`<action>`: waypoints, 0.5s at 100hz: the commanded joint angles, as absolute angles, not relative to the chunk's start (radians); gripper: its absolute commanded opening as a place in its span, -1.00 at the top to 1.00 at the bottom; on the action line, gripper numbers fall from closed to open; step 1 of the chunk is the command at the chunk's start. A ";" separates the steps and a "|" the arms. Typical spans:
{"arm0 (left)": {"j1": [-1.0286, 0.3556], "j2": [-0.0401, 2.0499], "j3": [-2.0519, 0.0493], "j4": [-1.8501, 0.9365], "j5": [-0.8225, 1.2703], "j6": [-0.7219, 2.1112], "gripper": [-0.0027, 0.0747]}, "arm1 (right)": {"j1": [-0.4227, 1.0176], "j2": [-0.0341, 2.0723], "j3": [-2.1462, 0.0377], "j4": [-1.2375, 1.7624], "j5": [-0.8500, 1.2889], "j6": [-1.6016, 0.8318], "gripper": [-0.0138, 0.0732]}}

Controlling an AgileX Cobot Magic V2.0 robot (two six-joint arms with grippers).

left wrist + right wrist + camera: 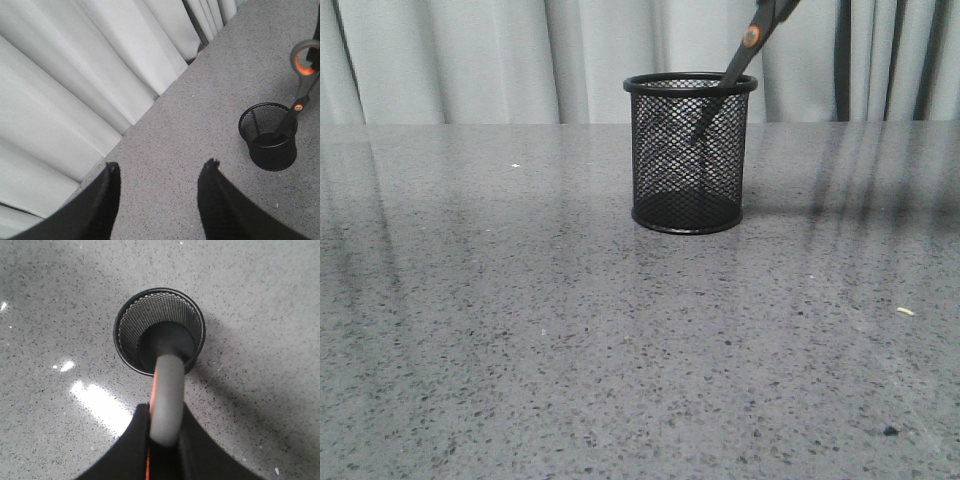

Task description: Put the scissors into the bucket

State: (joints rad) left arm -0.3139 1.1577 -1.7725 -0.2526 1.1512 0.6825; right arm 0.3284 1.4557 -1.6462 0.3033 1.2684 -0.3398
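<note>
Our right gripper (164, 440) pinches the grey, orange-lined handle loop of the scissors (738, 62), whose blade tips already dip inside the black wire-mesh cylindrical bucket (689, 152) directly below it. Nothing else shows inside. Next, we judge, comes letting go. Our left gripper (159, 172) hangs spread, empty, well apart.

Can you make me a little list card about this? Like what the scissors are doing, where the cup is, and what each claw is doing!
scissors: tilted scissors, blade tips already inside the cup, handles above the rim
cup: black mesh bucket, upright on the grey table
right claw: right claw shut on a handle loop, above the cup
left claw: left claw open, holding nothing, off to the side
job: not finished, scissors not let go
</note>
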 commanded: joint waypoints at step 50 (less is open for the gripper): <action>-0.312 1.141 -1.800 -0.281 1.088 0.668 0.10 | 0.330 1.486 -1.775 0.320 1.293 -0.388 -0.11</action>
